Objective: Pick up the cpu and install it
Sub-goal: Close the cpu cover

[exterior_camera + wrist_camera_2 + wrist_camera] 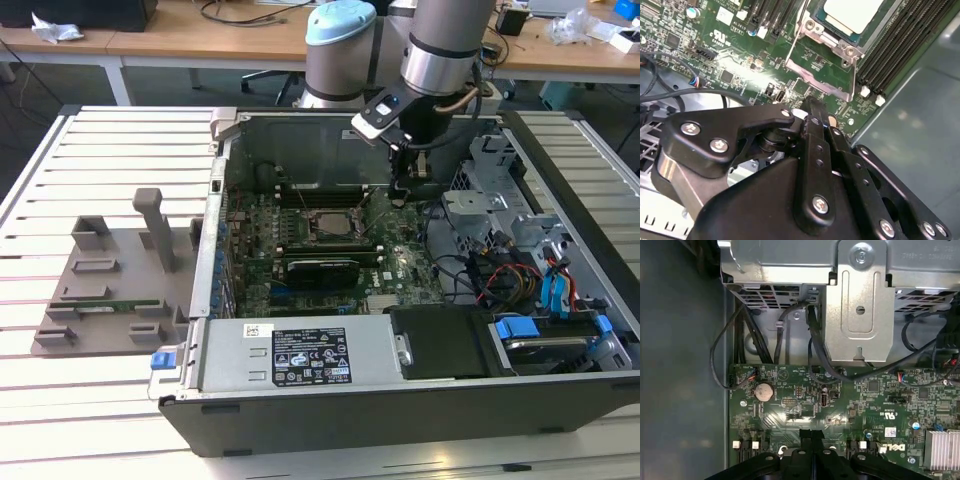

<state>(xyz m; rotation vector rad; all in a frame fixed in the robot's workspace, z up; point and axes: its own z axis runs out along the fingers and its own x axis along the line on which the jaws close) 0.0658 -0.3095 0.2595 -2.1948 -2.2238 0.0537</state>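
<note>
Ok, exterior view, left to right: grey fixture on the slatted table, socket frame mid-board, then my gripper just to its right, low over the board. Fingers pressed together, pinching nothing. The cpu lies inside the socket frame. I'd judge placement done. Any move from here calls for clearing the frame and cables.
</note>
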